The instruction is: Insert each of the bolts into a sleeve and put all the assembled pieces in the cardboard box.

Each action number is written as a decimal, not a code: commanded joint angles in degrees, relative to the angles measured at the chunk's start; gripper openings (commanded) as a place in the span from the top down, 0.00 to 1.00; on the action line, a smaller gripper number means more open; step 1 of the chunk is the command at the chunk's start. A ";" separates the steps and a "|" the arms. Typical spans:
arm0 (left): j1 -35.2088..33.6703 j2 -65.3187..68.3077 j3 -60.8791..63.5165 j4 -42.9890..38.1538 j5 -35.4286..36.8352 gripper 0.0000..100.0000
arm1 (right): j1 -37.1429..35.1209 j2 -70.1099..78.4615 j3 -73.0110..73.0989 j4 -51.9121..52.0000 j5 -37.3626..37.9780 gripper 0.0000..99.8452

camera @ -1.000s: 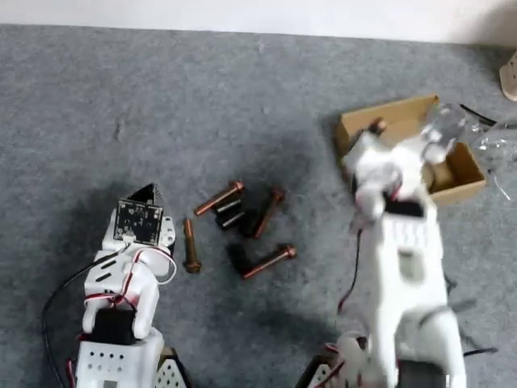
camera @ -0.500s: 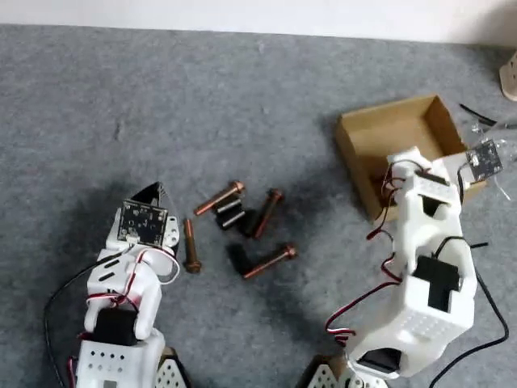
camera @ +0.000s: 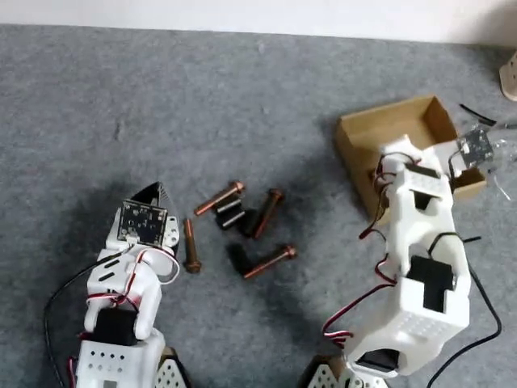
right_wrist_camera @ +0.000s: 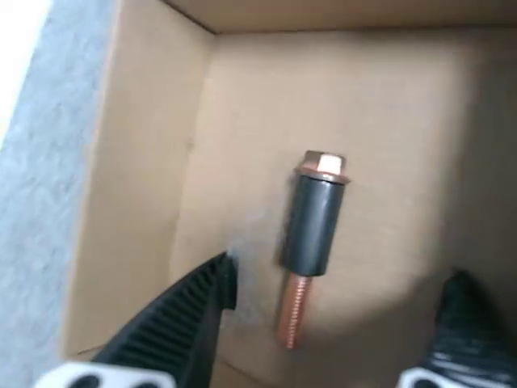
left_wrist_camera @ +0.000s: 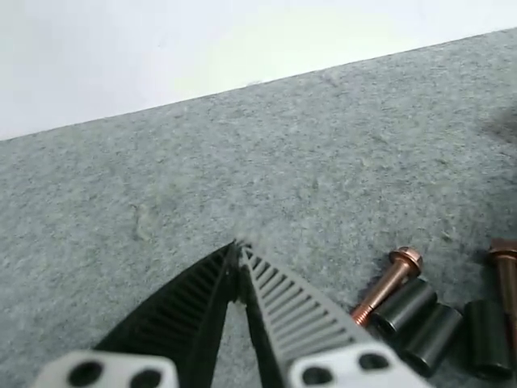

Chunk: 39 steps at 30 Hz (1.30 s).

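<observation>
The right gripper (right_wrist_camera: 339,279) hung spread open over the brown cardboard box (right_wrist_camera: 137,162), on whose floor a black-sleeved copper bolt (right_wrist_camera: 313,226) lay delivered, while the left gripper (left_wrist_camera: 241,257), clenched empty, sat ready near the loose bolts (left_wrist_camera: 386,284).

We count four loose copper bolts on the tabletop (camera: 97,97): the leftmost bolt (camera: 191,245), the upper bolt (camera: 219,198), the middle bolt (camera: 269,212) and the nearest bolt (camera: 269,262). Among them we make out four black sleeves: a first sleeve (camera: 229,205), a second sleeve (camera: 233,219), a third sleeve (camera: 249,223) and a fourth sleeve (camera: 237,257). We find one cardboard box (camera: 380,129), and inside it one assembled piece (right_wrist_camera: 313,226), a bolt wearing its sleeve. We count two arms, the left arm (camera: 129,283) and the right arm (camera: 420,267).
</observation>
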 commanded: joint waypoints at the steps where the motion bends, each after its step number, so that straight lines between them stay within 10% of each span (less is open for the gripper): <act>1: 0.75 -0.31 1.27 -1.14 -0.26 1.00 | -0.57 -11.30 -1.01 -0.57 -0.62 0.63; 13: -2.42 -0.31 1.19 -1.32 0.00 1.00 | -33.01 -51.74 26.51 6.46 13.63 0.63; 26: -12.00 -0.31 0.13 -2.55 10.11 1.00 | -49.71 -30.46 26.86 2.95 17.32 0.76; 39: -11.82 -0.31 0.13 -2.55 10.11 0.99 | -50.24 -19.74 20.09 2.95 17.23 0.82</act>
